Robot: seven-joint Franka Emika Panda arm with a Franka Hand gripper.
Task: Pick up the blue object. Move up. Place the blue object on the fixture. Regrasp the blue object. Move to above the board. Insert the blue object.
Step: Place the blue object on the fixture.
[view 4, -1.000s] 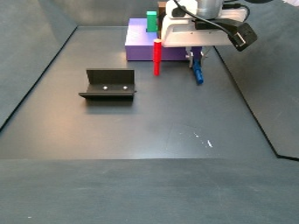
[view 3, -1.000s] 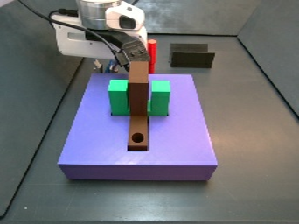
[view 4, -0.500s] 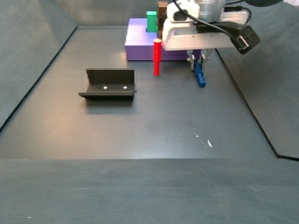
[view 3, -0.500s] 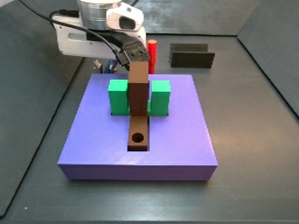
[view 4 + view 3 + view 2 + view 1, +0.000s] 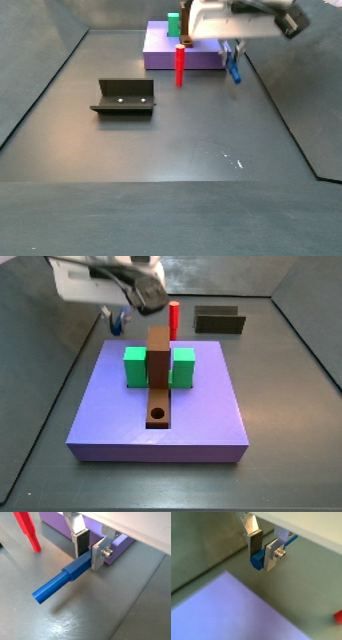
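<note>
Gripper point(image 5: 88, 553) pinches one end of the blue object point(image 5: 61, 584), lifted clear of the floor beside the purple slab point(image 5: 195, 52), near the red peg point(image 5: 179, 59). No readable labels.

Hand point(image 5: 89, 551): flat plates looked like brushed silver metal with matt dark pads; it hung above the floor beside the purple slab, closed on the blue object.
Blue object point(image 5: 61, 583): smooth, plastic-looking, with a slight sheen.
Red peg point(image 5: 27, 531): smooth, plastic-looking, faintly glossy.
Purple slab point(image 5: 163, 406): matt, even, with no visible texture.
Board point(image 5: 159, 384): brown, flat matt finish; material could not be told.
Green blocks point(image 5: 136, 367): matt, plain-coloured.
Fixture point(image 5: 123, 97): dark, dull finish.
Floor point(image 5: 174, 150): dark grey, smooth, with soft reflections and a few pale scuffs.
</note>
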